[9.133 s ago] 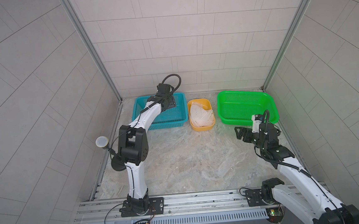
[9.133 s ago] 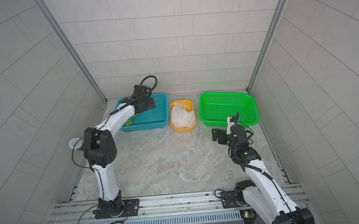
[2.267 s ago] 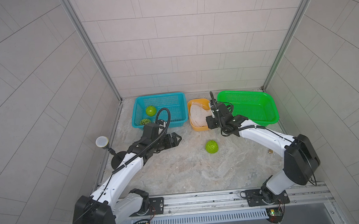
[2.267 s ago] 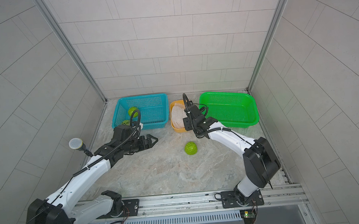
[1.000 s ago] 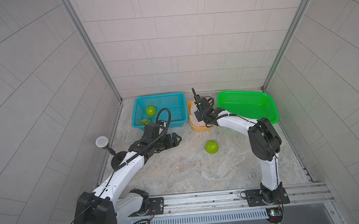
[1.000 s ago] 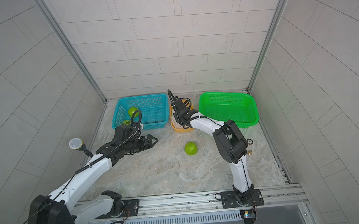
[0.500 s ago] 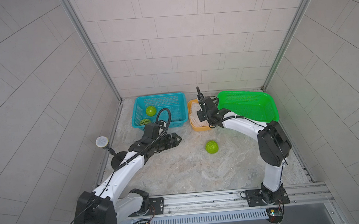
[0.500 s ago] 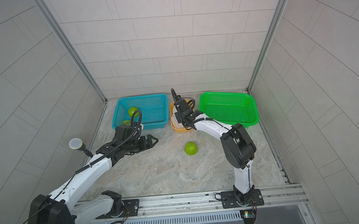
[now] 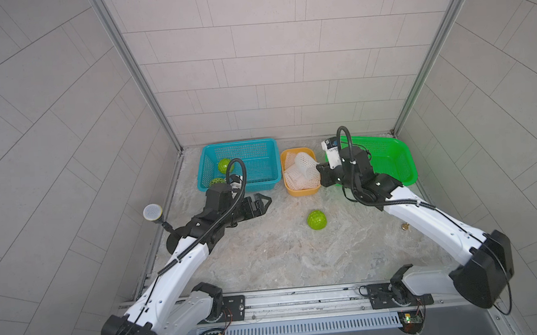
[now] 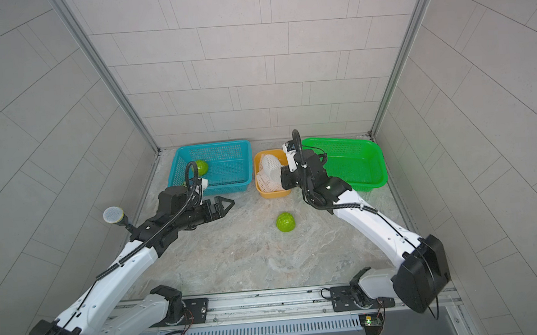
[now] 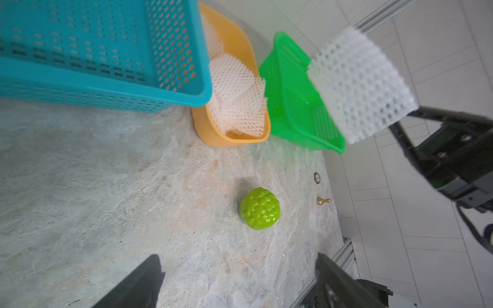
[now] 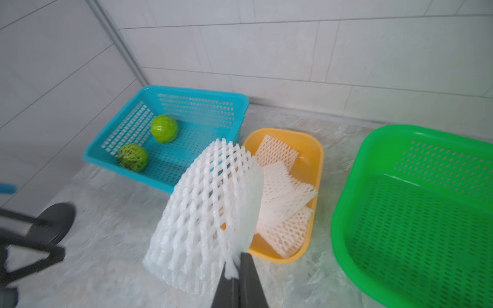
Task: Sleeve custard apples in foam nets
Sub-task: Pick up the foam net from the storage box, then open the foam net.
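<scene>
One net held up, one custard apple waiting

Nearest me, a loose custard apple (image 9: 316, 220) sits on the table (image 9: 267, 255) — out in the open, I'd guess for sleeving. At its ten o'clock the left gripper (image 9: 263, 204) waits, jaws spread, empty. At twelve o'clock the right gripper (image 12: 238, 264), jaws pressed together, pinches one foam net (image 12: 205, 213) by its edge over the yellow tub (image 9: 301, 192); the right wrist view shows that pinch — and the two other custard apples (image 12: 164, 128) whole in the blue basket (image 12: 234, 98).

Part-hidden fruit, blurred net
In both top views the left arm (image 9: 220, 196) covers most of one custard apple (image 9: 217, 182); the foam net (image 11: 360, 85) is blurred in both wrist views
</scene>
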You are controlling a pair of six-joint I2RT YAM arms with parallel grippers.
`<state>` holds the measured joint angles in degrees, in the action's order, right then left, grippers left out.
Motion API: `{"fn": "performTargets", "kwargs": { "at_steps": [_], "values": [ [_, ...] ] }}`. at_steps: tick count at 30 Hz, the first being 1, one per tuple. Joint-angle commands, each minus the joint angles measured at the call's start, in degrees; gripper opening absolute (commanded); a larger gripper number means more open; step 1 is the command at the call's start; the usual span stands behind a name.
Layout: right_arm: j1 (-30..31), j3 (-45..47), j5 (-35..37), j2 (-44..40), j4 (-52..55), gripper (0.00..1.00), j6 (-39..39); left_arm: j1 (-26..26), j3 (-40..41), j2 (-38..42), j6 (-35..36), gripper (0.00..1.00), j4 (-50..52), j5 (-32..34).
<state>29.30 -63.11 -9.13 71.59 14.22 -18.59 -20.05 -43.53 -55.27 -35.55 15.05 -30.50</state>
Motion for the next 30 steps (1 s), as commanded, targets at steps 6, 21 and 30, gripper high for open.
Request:
{"fn": "performTargets", "kwargs": {
  "at_steps": [6, 21, 30],
  "values": [
    [-0.56, 11.69, -21.79, -13.11, 5.38, 0.00, -2.41, -0.18, -0.53, 1.85, -4.49, 0.96, -11.84, -12.82],
    [-0.22, 17.61, -35.71, -16.83, -3.67, 0.00, -7.22, -5.27, 0.34, -4.67, -4.06, 0.97, -12.41, -20.22],
    [-0.26, 18.53, -36.05, -16.59, -7.54, 0.00, -9.48, -8.07, 3.11, -5.21, -9.59, 0.87, -21.39, -21.84]
  ]
}}
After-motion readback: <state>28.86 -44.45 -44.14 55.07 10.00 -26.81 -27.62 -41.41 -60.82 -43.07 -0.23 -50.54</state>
